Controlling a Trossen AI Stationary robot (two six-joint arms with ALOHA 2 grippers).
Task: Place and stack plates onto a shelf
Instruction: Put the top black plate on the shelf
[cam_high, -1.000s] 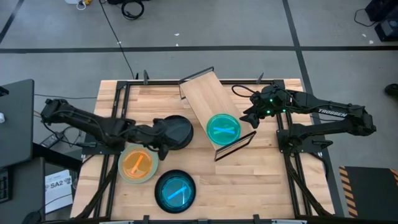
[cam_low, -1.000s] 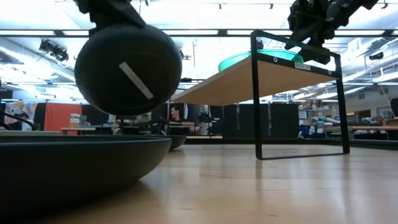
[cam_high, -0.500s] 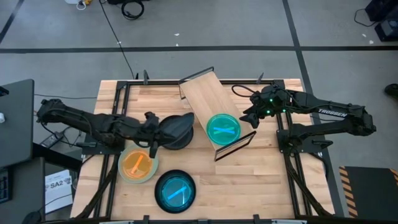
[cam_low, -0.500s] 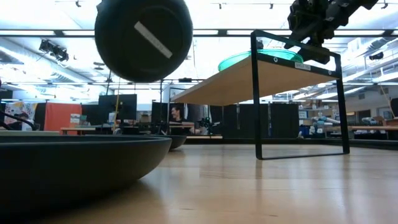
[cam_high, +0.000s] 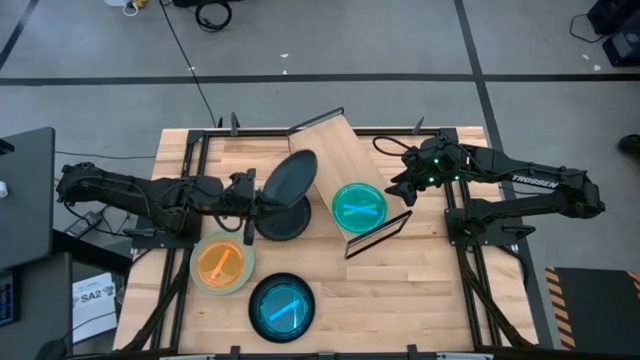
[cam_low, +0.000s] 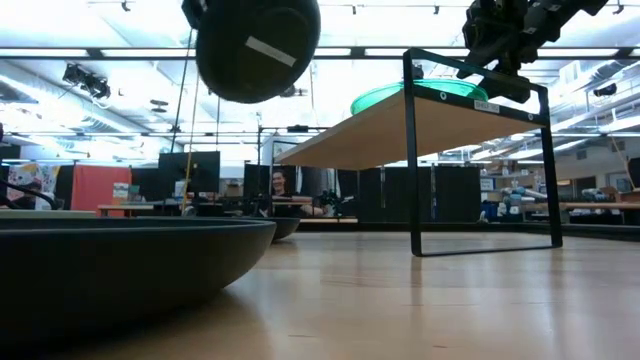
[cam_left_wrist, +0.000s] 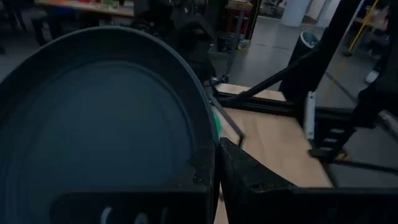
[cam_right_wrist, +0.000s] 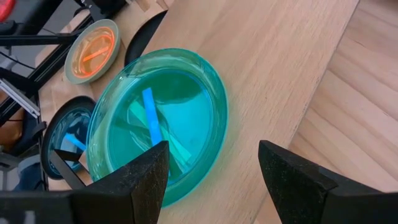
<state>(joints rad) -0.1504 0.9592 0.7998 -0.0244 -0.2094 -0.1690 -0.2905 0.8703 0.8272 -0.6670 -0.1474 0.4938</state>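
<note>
Left gripper (cam_high: 250, 203) holds a dark grey round plate (cam_high: 288, 180) tilted in the air — jaws clamped on its rim.
The plate hangs above another dark plate (cam_high: 283, 222) on the slatted wooden tabletop (cam_high: 420, 290), just beside the long pale wood shelf (cam_high: 335, 150). A stack of two teal plates (cam_high: 359, 205) with stripes lies on the shelf. Right gripper (cam_high: 398, 188) hovers near it — jaws apart. An orange plate (cam_high: 221, 262) and a dark-rimmed teal plate (cam_high: 281, 307) sit on the tabletop.

A stack of two plates on the shelf (cam_high: 340, 160), three plates or stacks left of it on the table (cam_high: 420, 290)
</note>
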